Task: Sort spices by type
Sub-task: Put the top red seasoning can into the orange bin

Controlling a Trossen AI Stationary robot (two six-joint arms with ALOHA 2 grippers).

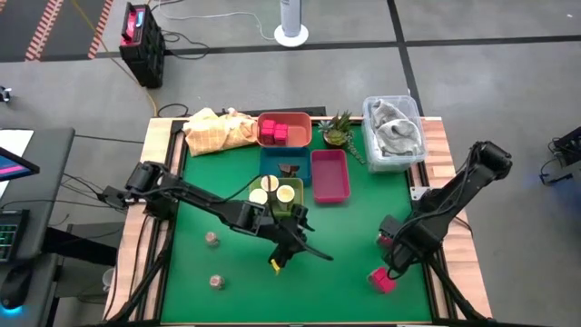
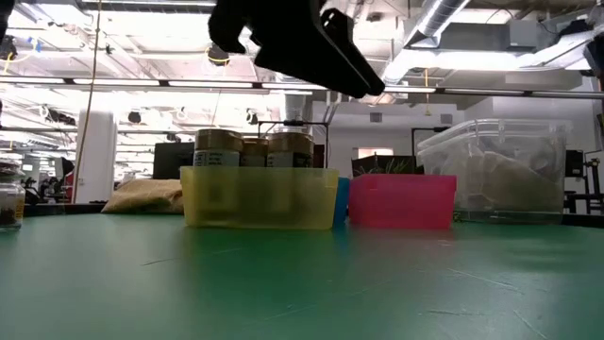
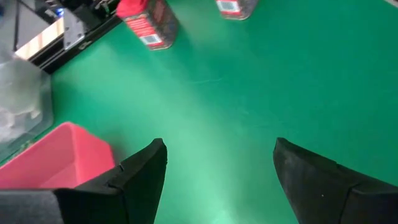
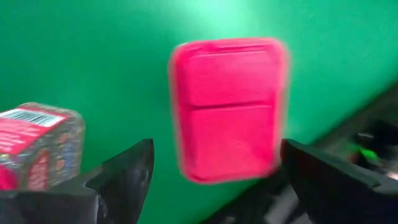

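My right gripper (image 1: pixel 393 262) is open over the table's near right part. In the right wrist view (image 4: pixel 211 177) a spice tin with a bright pink lid stands on the green mat ahead of the fingers, untouched. It also shows in the high view (image 1: pixel 382 281). A second printed spice tin is beside it. My left gripper (image 1: pixel 304 247) is open above bare mat near the table's middle (image 3: pixel 217 171). Three cream-topped jars (image 1: pixel 272 190) stand in the yellow tray (image 1: pixel 292 207). Pink-lidded spice tins sit in the red tray (image 1: pixel 300 119). A dark brown piece (image 1: pixel 290 169) lies in the blue tray (image 1: pixel 270 164). Two tiny brownish jars (image 1: pixel 211 239) (image 1: pixel 217 282) stand near left.
A magenta tray (image 1: pixel 329 175) sits right of the blue one. A potted plant (image 1: pixel 338 130), a clear bin of cloth (image 1: pixel 393 133) and a yellow cloth (image 1: pixel 218 130) line the far edge. Green mat (image 1: pixel 345 282) runs along the near edge between the arms.
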